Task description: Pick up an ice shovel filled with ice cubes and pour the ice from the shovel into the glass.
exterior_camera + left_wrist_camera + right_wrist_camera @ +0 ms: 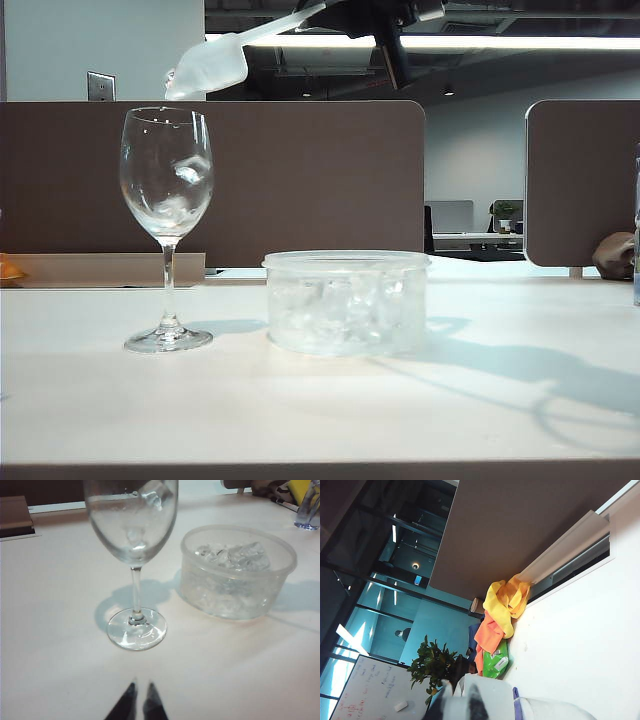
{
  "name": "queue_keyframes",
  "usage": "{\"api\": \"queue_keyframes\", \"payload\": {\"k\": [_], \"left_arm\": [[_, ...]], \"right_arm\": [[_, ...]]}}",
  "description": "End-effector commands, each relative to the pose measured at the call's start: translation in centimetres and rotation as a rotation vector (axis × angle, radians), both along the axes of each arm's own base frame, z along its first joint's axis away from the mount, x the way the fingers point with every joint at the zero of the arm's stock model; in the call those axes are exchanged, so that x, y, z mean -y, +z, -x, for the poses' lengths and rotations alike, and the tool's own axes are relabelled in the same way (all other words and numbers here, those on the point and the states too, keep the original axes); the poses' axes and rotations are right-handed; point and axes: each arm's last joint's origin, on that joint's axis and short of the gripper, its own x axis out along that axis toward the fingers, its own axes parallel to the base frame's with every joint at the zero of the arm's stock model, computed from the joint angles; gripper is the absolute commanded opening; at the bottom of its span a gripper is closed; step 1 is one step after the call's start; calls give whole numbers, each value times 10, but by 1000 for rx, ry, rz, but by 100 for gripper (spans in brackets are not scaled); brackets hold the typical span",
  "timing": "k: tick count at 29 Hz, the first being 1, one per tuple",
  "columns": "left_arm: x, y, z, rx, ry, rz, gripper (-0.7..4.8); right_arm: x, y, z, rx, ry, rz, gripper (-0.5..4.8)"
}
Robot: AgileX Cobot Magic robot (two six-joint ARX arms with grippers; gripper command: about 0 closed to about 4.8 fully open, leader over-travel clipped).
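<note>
The right gripper [385,18], raised high over the white table [320,400], is clamped on the thin handle of the ice shovel [215,62], whose translucent bowl tilts downward just above the rim of the glass [166,180]. Ice cubes [187,174] are inside the stemmed glass, one partway down the bowl and more near its bottom, with another clear chunk at the shovel's lower lip. The glass stands upright toward the table's left side, near but apart from a round plastic tub [346,302] of ice at the middle. The left gripper [140,700] hangs low over the table short of the glass's foot, its dark fingertips [128,694] drawn nearly together and holding nothing. In the right wrist view, the gripper's own jaws are blurred at the frame's edge, with yellow and orange cloths [501,611] heaped at the table's far edge against a brown partition [520,525], beside a leafy plant [434,664].
</note>
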Motion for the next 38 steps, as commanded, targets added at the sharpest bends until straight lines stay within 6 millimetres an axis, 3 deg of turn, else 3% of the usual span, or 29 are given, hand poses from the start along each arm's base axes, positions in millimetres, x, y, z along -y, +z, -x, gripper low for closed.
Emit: {"api": "queue_keyframes", "payload": {"k": [1, 19, 23, 29, 35, 38], "left_arm": [[0, 0, 0, -2, -1, -3, 29], [0, 0, 0, -2, -1, -3, 29], [0, 0, 0, -2, -1, -3, 29], [0, 0, 0, -2, -1, -3, 29], [0, 0, 0, -2, -1, -3, 29], [0, 0, 0, -2, -1, -3, 29]], "right_arm": [[1, 6, 1, 29, 7, -11, -2], [1, 6, 0, 80, 13, 53, -2], [2, 15, -1, 100, -1, 37, -2], [23, 29, -5, 134, -70, 31, -2], [52, 32, -2, 139, -127, 241, -2], [65, 24, 0, 122, -149, 309, -2]]}}
